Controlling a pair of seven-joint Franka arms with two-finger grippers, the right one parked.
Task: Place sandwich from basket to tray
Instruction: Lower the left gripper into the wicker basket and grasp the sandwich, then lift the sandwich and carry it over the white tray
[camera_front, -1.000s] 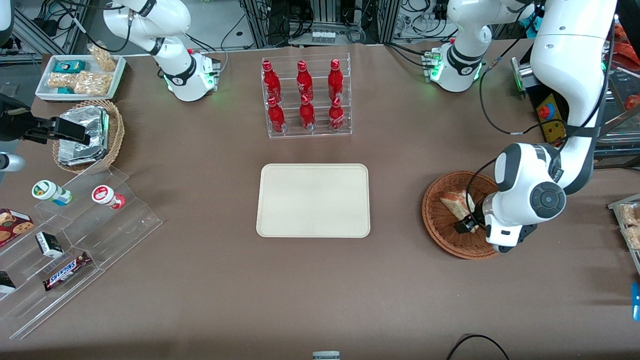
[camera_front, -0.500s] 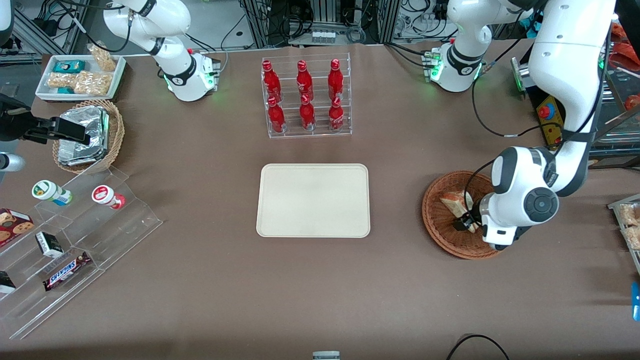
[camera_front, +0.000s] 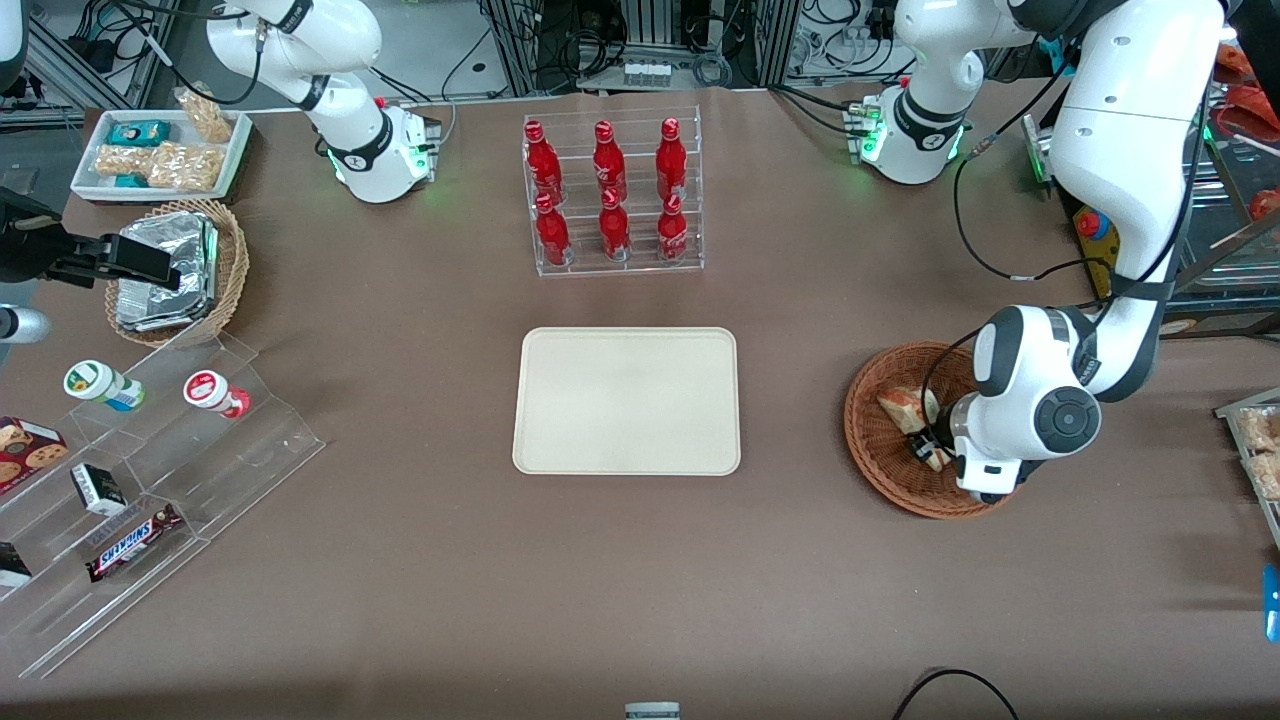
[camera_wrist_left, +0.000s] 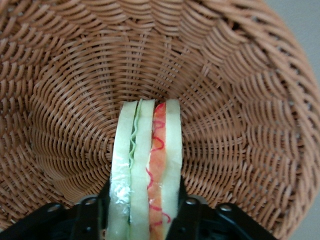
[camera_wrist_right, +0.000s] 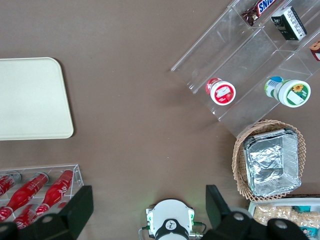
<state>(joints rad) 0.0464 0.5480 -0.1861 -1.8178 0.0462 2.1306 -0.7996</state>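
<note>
I had the left arm's gripper (camera_front: 930, 452) down inside the reddish-brown wicker basket (camera_front: 868, 440), which sat on the brown tabletop (camera_front: 420, 560) toward the working arm's end. From the wrist camera I saw the sandwich (camera_wrist_left: 145, 172) standing on edge between the two black fingers (camera_wrist_left: 192, 212), one pad pressed against each outer slice of white bread, so I logged the gripper as clamped on the sandwich. The layers read clearly there: white bread, a wavy green strip, a red and orange filling, then white bread again, all under clear wrap that glinted near the fingers. Wicker weave of the basket (camera_wrist_left: 240, 90) filled the rest of that view, and I could not tell whether the sandwich's lower edge was touching the basket floor or just above it. In the front view the sandwich (camera_front: 905, 408) showed as a pale wedge inside the basket, partly hidden by the arm's white wrist. The cream-coloured tray (camera_front: 627, 400) lay flat at the middle of the tabletop, well apart from the basket, with nothing on it. A clear rack of red bottles (camera_front: 610, 195) stood farther from the front camera than the tray.
</note>
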